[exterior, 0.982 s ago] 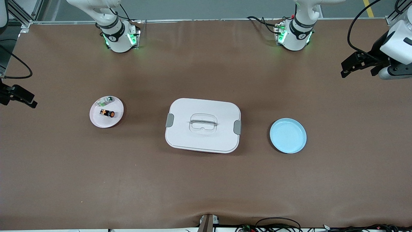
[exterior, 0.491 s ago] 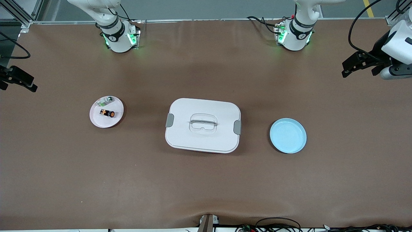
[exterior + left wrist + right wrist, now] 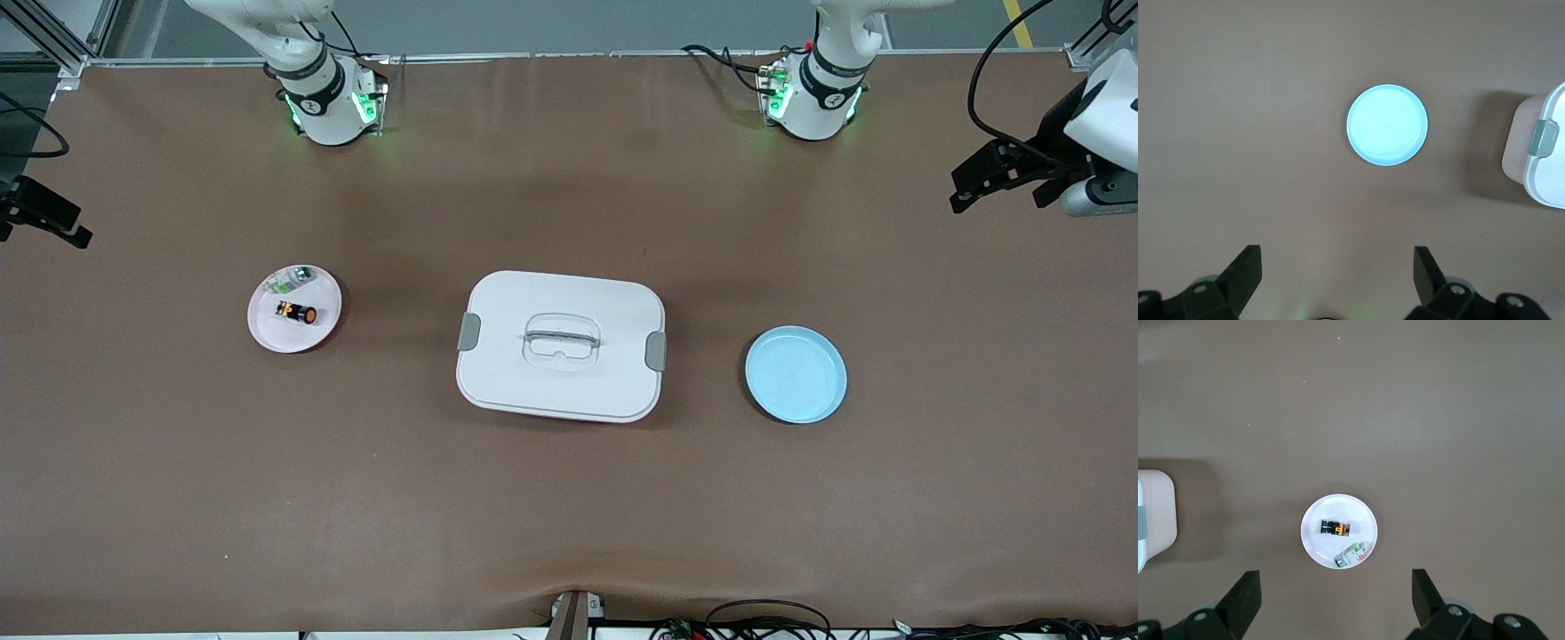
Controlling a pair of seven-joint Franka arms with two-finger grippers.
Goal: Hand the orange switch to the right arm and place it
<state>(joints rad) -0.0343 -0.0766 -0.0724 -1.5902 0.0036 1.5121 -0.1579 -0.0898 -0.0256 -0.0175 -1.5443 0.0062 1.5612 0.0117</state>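
Note:
The orange switch [image 3: 296,312] lies on its side on a small white plate [image 3: 271,333] toward the right arm's end of the table. It also shows in the right wrist view [image 3: 1335,529]. My right gripper [image 3: 76,233] is open and empty, high over that table end, well apart from the plate; in its own view [image 3: 1335,581] the plate [image 3: 1318,543] lies beneath it. My left gripper [image 3: 969,191] is open and empty, high over the left arm's end of the table; it shows in its own view [image 3: 1337,257].
A clear-and-green part [image 3: 293,280] shares the white plate with the switch. A white lidded box [image 3: 561,345] with grey latches stands mid-table. A light blue plate [image 3: 796,374], bare, lies toward the left arm's end and shows in the left wrist view [image 3: 1387,125].
My right gripper has drawn back toward the robots' side at its table end. My left gripper has hardly moved. The switch and plates have not moved.

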